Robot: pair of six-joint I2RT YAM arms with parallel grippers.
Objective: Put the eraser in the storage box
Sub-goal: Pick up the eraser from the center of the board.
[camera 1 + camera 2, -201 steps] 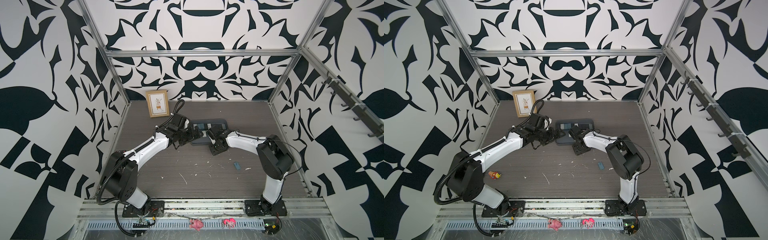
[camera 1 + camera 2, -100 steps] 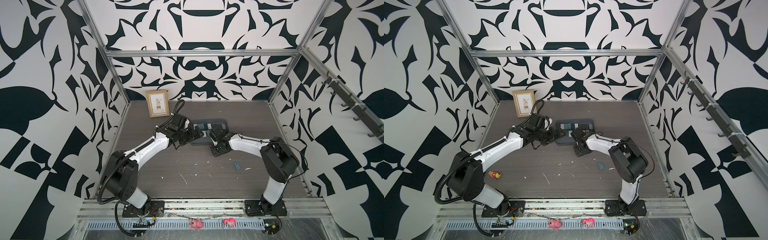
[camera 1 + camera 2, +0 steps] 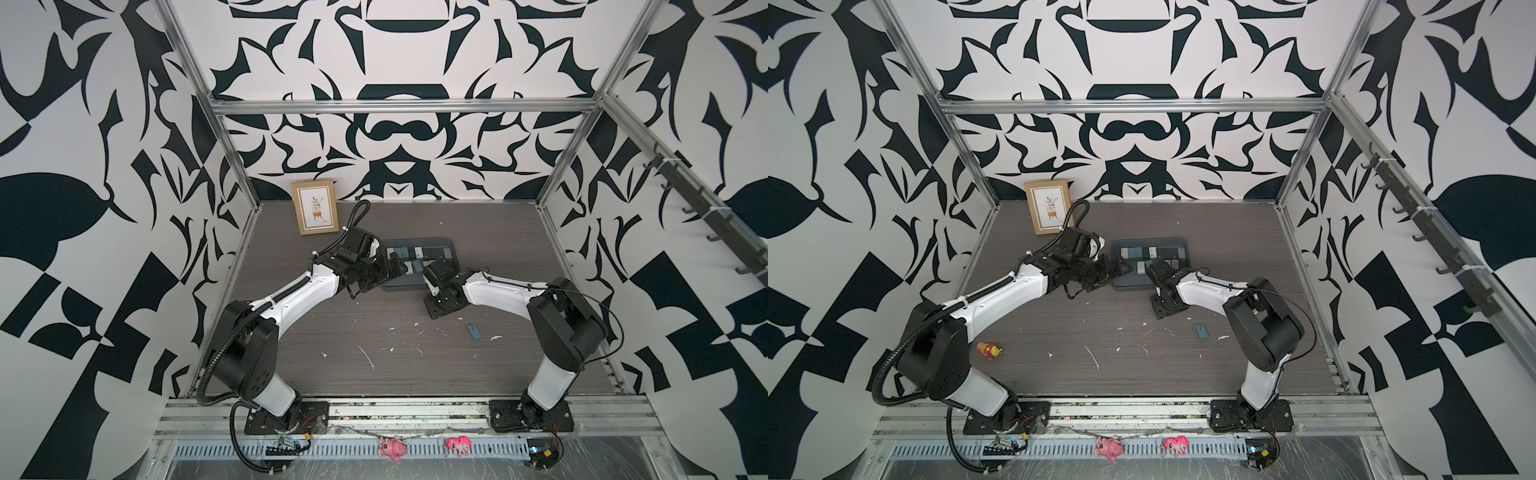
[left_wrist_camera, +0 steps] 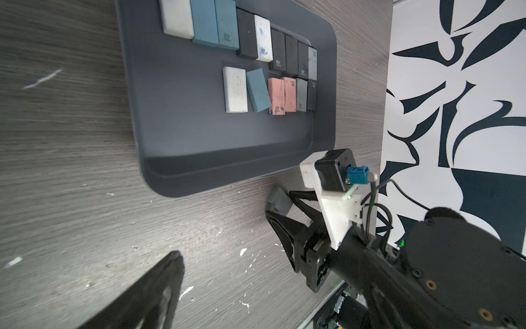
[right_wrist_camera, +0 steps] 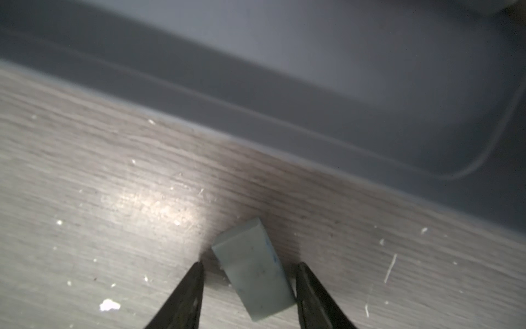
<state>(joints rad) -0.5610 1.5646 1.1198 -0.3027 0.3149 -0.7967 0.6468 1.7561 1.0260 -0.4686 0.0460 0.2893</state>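
Jaws of right claw (image 5: 250, 266) apart, straddling the grey eraser (image 5: 253, 273): gap on one side, contact on the other unclear. Eraser lies on counter (image 5: 113, 199) just outside storage box (image 5: 256, 94) rim, box blurred here. Both top views hide it under right arm (image 3: 498, 291). Wide-spread left claw (image 3: 397, 268) sits at box's end; left wrist view crops it to one finger (image 4: 159, 284) but shows eraser rows (image 4: 256, 57) inside box.

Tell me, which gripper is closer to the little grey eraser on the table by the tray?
Right. The right gripper straddles the small grey rectangular eraser, one finger on each side. The left gripper hangs open beside the dark grey plastic tray, farther off.
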